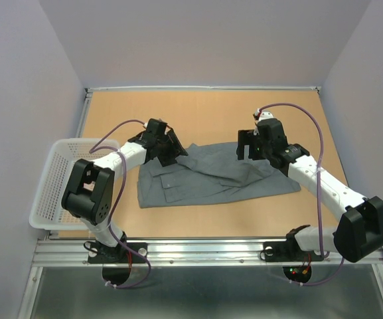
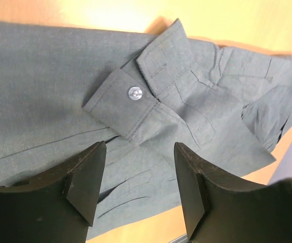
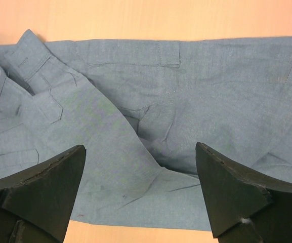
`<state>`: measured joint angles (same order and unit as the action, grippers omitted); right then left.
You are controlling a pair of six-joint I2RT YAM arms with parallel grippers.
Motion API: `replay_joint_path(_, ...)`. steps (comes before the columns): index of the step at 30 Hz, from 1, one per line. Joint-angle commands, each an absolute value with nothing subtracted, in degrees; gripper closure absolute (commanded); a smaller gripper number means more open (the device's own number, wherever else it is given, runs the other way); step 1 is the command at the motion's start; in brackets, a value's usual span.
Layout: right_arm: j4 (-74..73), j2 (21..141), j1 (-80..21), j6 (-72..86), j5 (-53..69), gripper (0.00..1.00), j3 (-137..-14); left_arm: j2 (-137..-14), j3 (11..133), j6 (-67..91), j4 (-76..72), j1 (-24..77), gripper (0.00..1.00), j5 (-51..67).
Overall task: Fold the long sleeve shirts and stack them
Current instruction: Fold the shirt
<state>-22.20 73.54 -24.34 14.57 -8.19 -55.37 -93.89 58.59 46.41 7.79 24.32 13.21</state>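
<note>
A mid-grey long sleeve shirt [image 1: 214, 176] lies partly folded across the middle of the table. My left gripper [image 1: 169, 147] hovers over its left end, jaws open and empty. Through the left wrist camera I see a buttoned cuff [image 2: 128, 101] lying on the shirt [image 2: 44, 86] ahead of the left gripper [image 2: 139, 174]. My right gripper [image 1: 251, 143] hangs over the shirt's right end, open wide. In the right wrist view, folded grey cloth [image 3: 186, 91] fills the space under the right gripper [image 3: 140, 187], with nothing between the fingers.
A white mesh basket [image 1: 55, 186] stands at the table's left edge, beside the left arm. Bare wooden tabletop [image 1: 204, 113] stretches behind the shirt. A metal rail [image 1: 204, 249] runs along the near edge.
</note>
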Motion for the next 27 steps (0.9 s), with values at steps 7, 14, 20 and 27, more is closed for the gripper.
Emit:
replay_joint_path(7, -19.8, 70.8, -23.9, 13.9, -9.5, 0.06, -53.1, -94.3, 53.8, 57.0, 0.6, 24.3, 0.42, 9.1)
replay_joint_path(14, -19.8, 70.1, -23.9, 14.1, -9.2, 0.06, -52.2, -98.1, 53.2, 56.1, -3.8, 24.4, 0.48, 6.8)
replay_joint_path(20, -19.9, 70.1, -23.9, 14.0, -9.1, 0.06, -52.1, -100.0, 51.3, 56.4, -6.8, 24.4, 0.50, 5.5)
replay_joint_path(27, -19.9, 70.5, -23.9, 13.9, -8.9, 0.06, -52.5, -101.8, 48.9, 56.9, -8.0, 24.6, 0.48, 6.6)
